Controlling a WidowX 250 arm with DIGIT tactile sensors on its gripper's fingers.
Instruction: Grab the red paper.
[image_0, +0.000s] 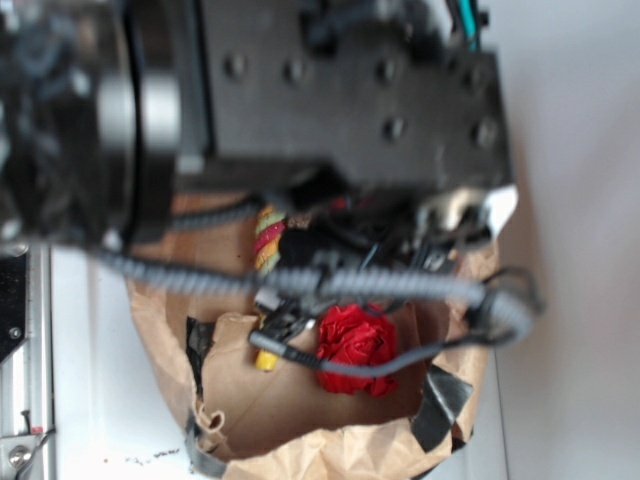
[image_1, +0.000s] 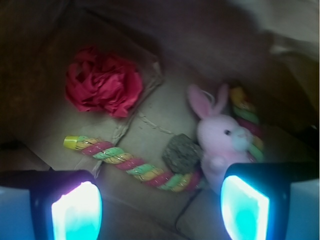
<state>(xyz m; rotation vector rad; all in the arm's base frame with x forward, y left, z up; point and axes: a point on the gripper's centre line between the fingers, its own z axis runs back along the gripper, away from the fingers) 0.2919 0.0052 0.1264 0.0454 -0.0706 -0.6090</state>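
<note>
The red paper (image_1: 104, 82), a crumpled rose-like wad, lies on the brown floor of the paper bag, up and to the left in the wrist view. From outside, the red paper (image_0: 356, 342) shows inside the bag under the arm's cables. My gripper (image_1: 160, 210) hangs above the bag floor with its two lit pads far apart and nothing between them. The wad lies well ahead of the left pad, not touched. In the exterior view the arm hides the fingers.
A striped twisted rope (image_1: 131, 164) crosses the bag floor just ahead of the gripper. A grey-green lump (image_1: 182, 152) and a pink plush bunny (image_1: 219, 140) sit to the right. The brown bag walls (image_0: 160, 330) enclose everything; coiled cable (image_0: 380, 284) spans the opening.
</note>
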